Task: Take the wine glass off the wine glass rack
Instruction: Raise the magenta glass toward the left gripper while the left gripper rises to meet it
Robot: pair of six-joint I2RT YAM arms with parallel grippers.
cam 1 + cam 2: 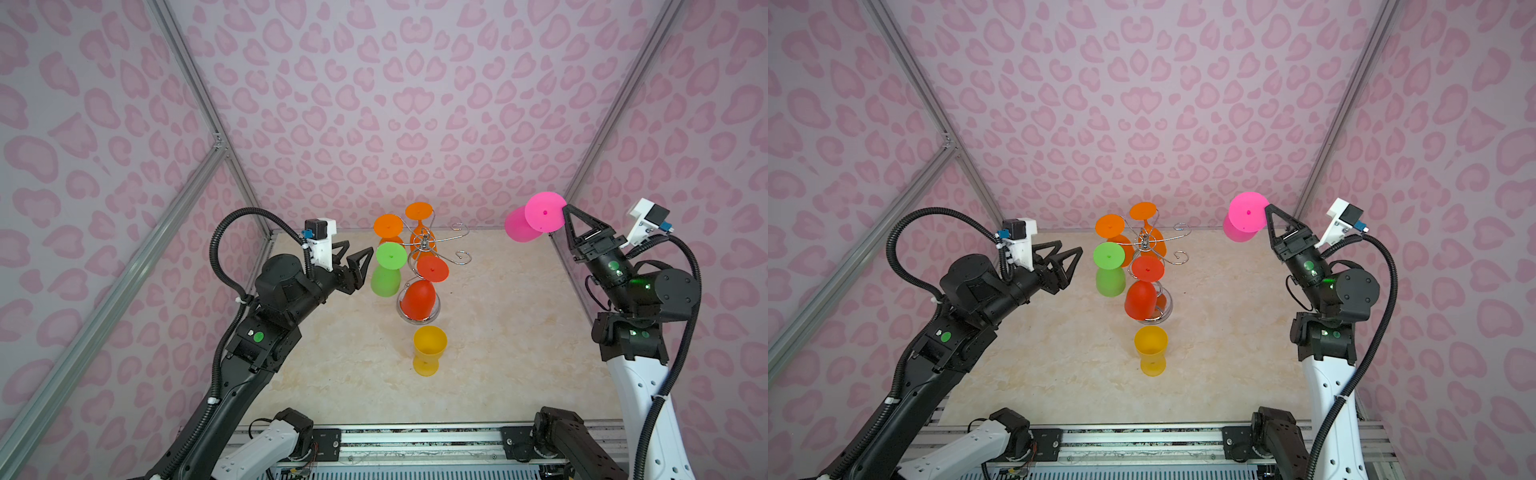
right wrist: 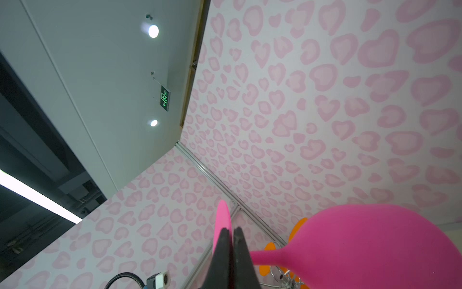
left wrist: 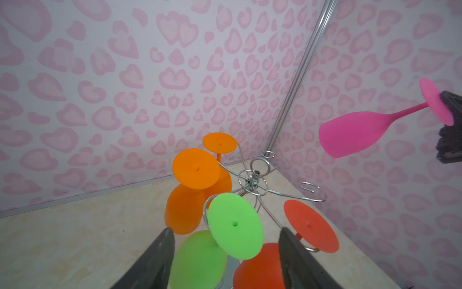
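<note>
While right claw (image 1: 566, 208) pinches pink wine glass (image 1: 542, 212) foot aloft, left claw (image 1: 360, 247) wide near rack (image 1: 424, 245)

We are looking into a robot test cell in a lab: pink heart-print panels (image 1: 415, 104) are standing on aluminium framing (image 1: 216, 141) around a marble-look bench (image 1: 498, 353), two robot arms (image 1: 274, 307) are sitting on a metal rail (image 1: 415, 438) at its front edge, and above the panels a plain ceiling (image 2: 100, 75) with spotlights (image 2: 153, 31) and a green exit sign (image 2: 165, 98) is showing.
</note>
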